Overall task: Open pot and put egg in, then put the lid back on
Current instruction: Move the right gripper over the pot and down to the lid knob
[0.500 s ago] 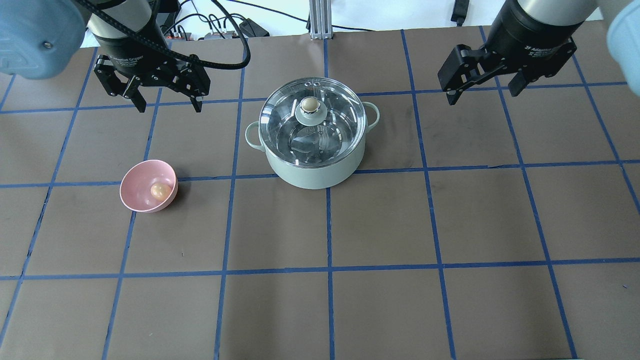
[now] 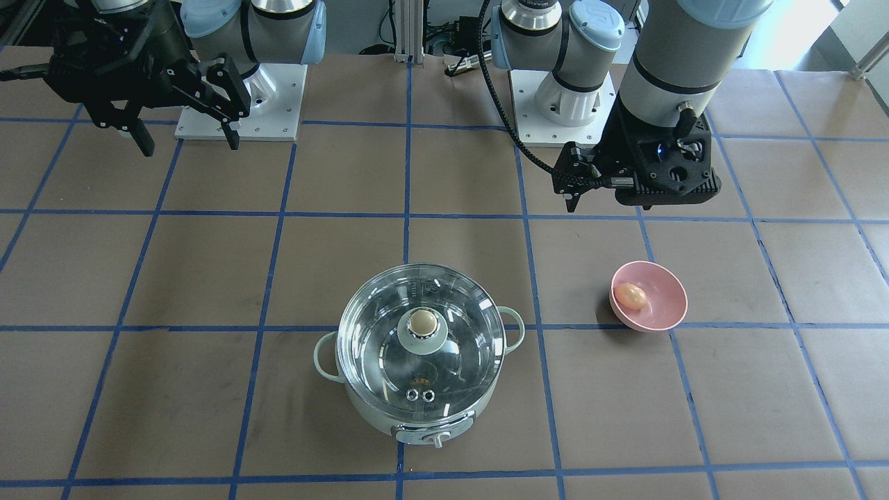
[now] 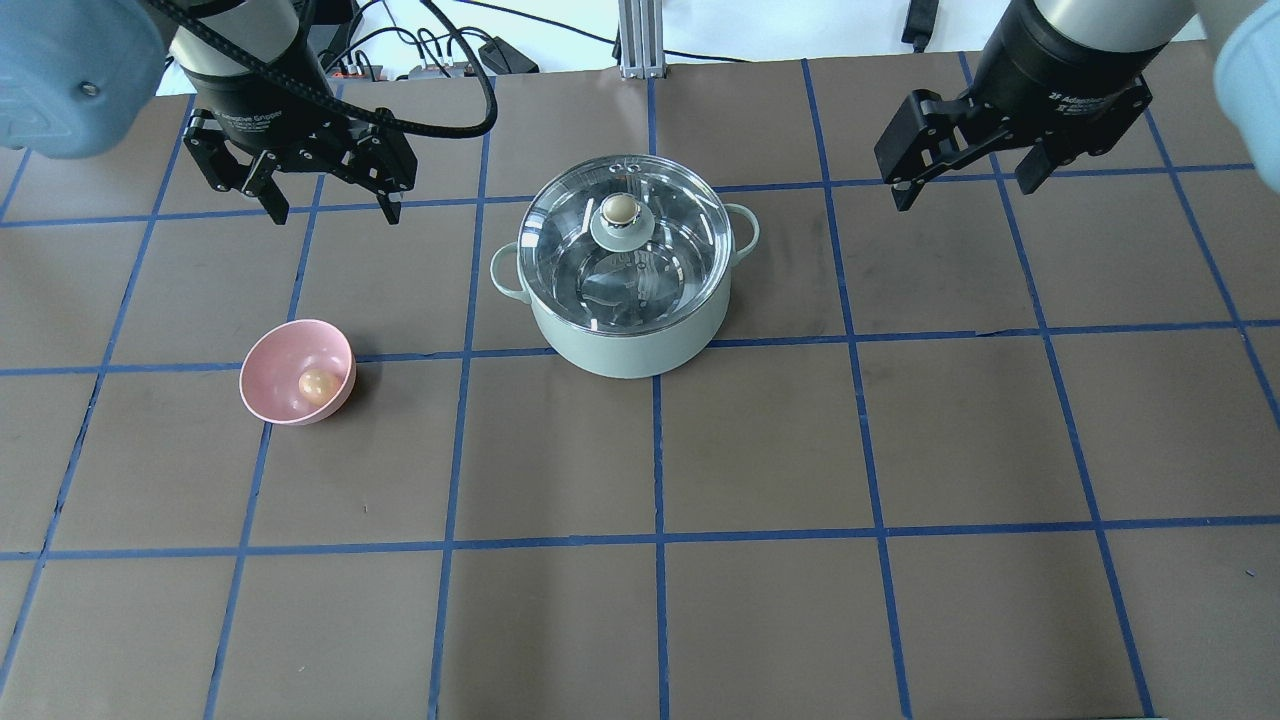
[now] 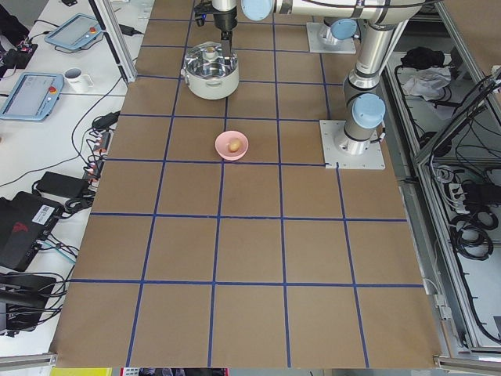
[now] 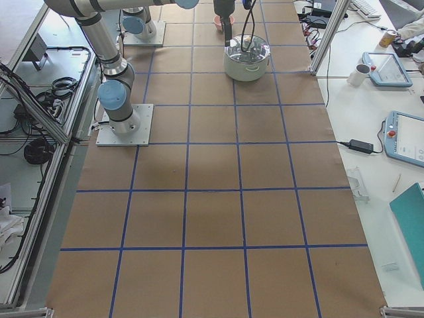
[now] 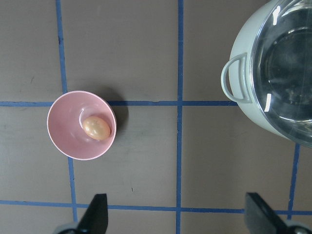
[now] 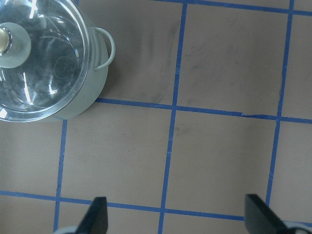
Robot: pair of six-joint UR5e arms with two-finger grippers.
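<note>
The mint-green pot (image 3: 625, 345) stands at the table's middle with the clear glass lid (image 3: 650, 265) on it, beige knob (image 3: 620, 209) on top. The tan egg (image 3: 318, 383) lies in a pink bowl (image 3: 262, 350), to the pot's left in the overhead view. My left gripper (image 3: 335, 212) is open and empty, hovering behind the bowl. The left wrist view shows the egg (image 6: 96, 127), the bowl (image 6: 68, 146) and the pot (image 6: 243, 117) below it. My right gripper (image 3: 965, 190) is open and empty, high to the pot's right. Its wrist view shows the lid (image 7: 48, 73).
The table is brown paper with a blue tape grid (image 3: 657, 450). Cables and a metal post (image 3: 640, 40) lie past the far edge. The robot bases (image 2: 239, 104) stand at the table's robot side. The pot's dial (image 2: 437, 439) faces the operators' side.
My left gripper has stayed where it was. The right gripper, pot, lid and egg have not visibly moved.
</note>
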